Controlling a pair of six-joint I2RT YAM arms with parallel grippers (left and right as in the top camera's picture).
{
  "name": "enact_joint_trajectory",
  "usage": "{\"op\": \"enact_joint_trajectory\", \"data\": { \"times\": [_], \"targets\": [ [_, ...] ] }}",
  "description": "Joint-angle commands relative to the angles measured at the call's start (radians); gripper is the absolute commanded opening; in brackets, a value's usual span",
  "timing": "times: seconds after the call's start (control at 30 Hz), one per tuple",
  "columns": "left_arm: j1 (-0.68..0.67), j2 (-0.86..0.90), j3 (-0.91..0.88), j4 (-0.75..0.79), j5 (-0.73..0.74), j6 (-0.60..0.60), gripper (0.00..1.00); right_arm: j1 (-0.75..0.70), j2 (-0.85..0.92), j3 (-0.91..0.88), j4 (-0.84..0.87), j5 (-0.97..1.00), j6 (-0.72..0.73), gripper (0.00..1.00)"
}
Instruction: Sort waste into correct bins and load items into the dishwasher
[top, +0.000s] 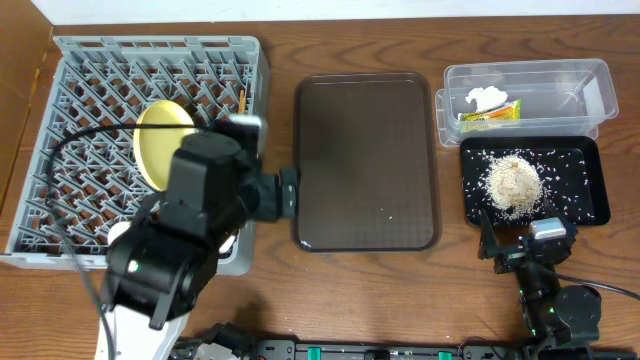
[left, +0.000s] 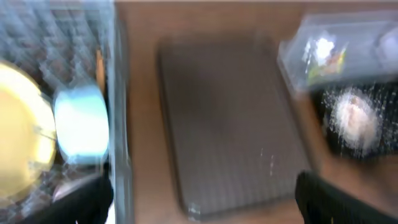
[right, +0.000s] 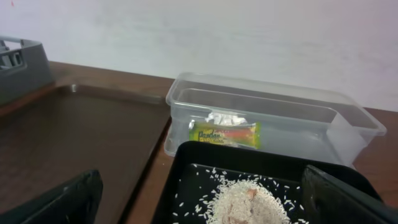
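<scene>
The grey dish rack (top: 80, 90) stands at the left and holds the yellow plate (top: 160, 140) upright. The blurred left wrist view shows the plate (left: 22, 137), the light blue bowl (left: 81, 121) and a chopstick (left: 99, 65) in the rack. My left gripper (top: 288, 192) hangs open and empty over the rack's right edge (left: 202, 208). The clear tub (top: 560, 80) holds the white tissue (top: 485, 97) and the green-yellow wrapper (top: 492, 114). The black tray (top: 590, 190) holds the rice scraps (top: 513, 182). My right gripper (top: 530, 245) is open and empty at the black tray's near edge (right: 202, 208).
The dark brown serving tray (top: 365, 160) lies between the rack and the bins, with nothing on it. My left arm hides the rack's near right part, where a white edge (top: 228, 240) shows. The table's front edge runs just below both arms.
</scene>
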Motion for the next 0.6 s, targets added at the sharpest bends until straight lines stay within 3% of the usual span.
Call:
{"op": "enact_joint_trajectory", "data": {
  "times": [0.0,0.23,0.57],
  "targets": [
    [0.024,-0.107,-0.049,0.139,-0.063,0.003,0.94,-0.003,-0.003,-0.004,0.000,0.002,0.013,0.99],
    [0.161,-0.382,-0.372,0.361,-0.028,0.003,0.94,-0.003,-0.003,-0.004,0.000,0.002,0.013,0.99],
    [0.185,-0.777,-0.836,0.663,-0.026,0.031,0.94,-0.003,-0.003,-0.004,0.000,0.002,0.013,0.99]
  ]
}}
